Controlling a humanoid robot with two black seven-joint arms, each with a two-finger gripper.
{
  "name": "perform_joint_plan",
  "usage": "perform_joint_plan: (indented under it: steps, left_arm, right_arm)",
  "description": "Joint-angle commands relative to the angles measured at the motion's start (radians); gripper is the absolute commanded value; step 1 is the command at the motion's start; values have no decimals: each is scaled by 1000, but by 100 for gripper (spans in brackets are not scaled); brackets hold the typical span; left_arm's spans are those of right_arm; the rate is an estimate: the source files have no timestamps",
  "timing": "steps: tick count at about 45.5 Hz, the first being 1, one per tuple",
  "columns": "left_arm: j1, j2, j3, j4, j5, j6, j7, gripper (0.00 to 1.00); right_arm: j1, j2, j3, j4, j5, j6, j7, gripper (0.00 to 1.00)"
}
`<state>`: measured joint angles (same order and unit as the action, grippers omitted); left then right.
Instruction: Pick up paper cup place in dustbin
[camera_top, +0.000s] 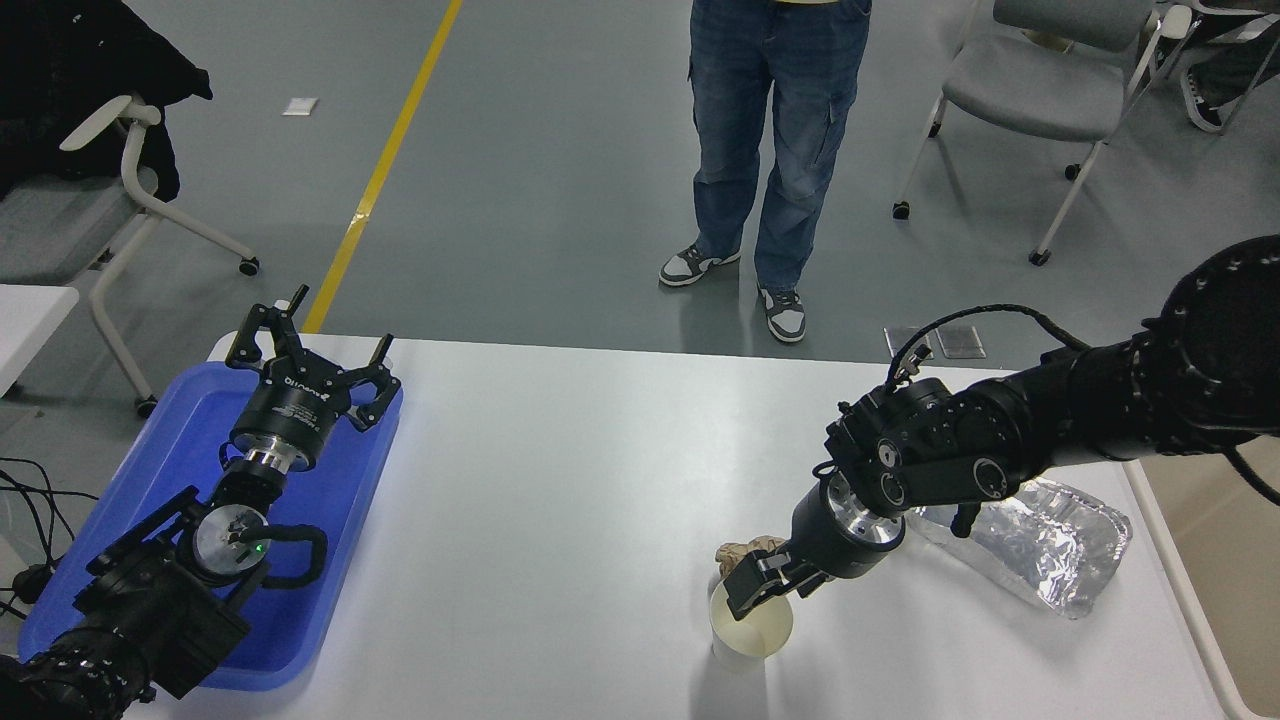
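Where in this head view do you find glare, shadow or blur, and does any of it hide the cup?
Head view: sharp throughout, no blur; soft glare on the white table behind the right gripper; bright glints on the crinkled foil container; a faint shadow falls toward the camera from the cup, whose far rim is covered by the gripper, not by glare.

A single head view looks from high on the robot's side, forward and down over the white table (560, 480). It sits near enough that the table's near edge runs out at the bottom, while the far edge crosses mid-picture with grey floor (560, 180), chairs and a standing person's legs (770, 140) beyond. The arms enter from the lower left corner, pointing away, and the right edge, reaching left and down to the cup.
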<state>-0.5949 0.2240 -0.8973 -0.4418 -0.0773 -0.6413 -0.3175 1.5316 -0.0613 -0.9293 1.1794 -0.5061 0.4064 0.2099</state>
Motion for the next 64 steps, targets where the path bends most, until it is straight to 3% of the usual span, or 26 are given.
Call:
perform_joint_plan:
  steps: [1, 8, 22, 33, 42, 64]
  left_arm:
    - [1, 0, 0, 0, 1, 0, 0, 100]
    - [0, 0, 0, 0, 1, 0, 0, 100]
    - [0, 0, 0, 0, 1, 0, 0, 100]
    - [1, 0, 0, 0, 1, 0, 0, 100]
    - [0, 0, 0, 0, 1, 0, 0, 100]
    - [1, 0, 0, 0, 1, 0, 0, 100]
  right_arm:
    - [-5, 1, -9, 8, 14, 23, -9, 0]
    - [5, -3, -14, 9, 27, 137, -9, 0]
    - [56, -15, -48, 14, 84, 181, -9, 0]
    - [182, -103, -48, 57, 86, 374, -4, 0]
    - [410, -198, -117, 192, 155, 379, -4, 0]
    - [752, -322, -229, 270, 156, 379, -4, 0]
